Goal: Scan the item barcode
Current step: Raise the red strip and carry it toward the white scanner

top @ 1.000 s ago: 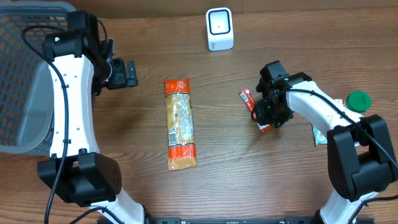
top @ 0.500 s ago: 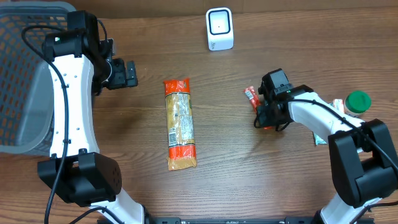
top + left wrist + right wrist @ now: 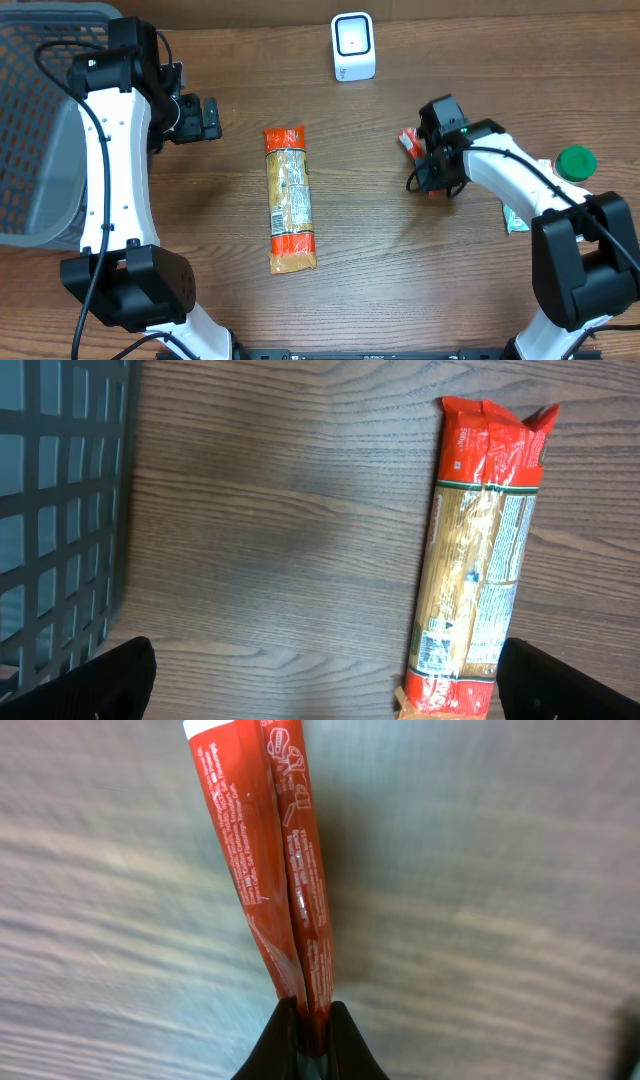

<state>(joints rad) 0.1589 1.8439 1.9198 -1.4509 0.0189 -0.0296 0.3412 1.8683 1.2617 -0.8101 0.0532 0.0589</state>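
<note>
A slim red packet [image 3: 408, 141] hangs off the table right of centre, pinched near its middle by my right gripper [image 3: 422, 158]. In the right wrist view the red packet [image 3: 270, 870] runs straight up from the shut gripper [image 3: 308, 1016], folded double lengthwise, with blurred wood behind it. A white barcode scanner [image 3: 353, 46] stands at the back centre. My left gripper [image 3: 212, 118] hovers open at the left, holding nothing. Its fingertips [image 3: 120, 680] sit wide apart above the wood, beside a long pasta bag [image 3: 480, 560].
The pasta bag [image 3: 289, 198] lies lengthwise in the middle of the table. A grey mesh basket [image 3: 40, 120] fills the far left, its wall [image 3: 60, 510] close to the left gripper. A green-lidded jar [image 3: 576, 162] and a teal packet [image 3: 513, 218] sit at the right edge.
My right gripper has closed on the red packet and carried it up and slightly toward the back of the table. The left arm has not moved.
</note>
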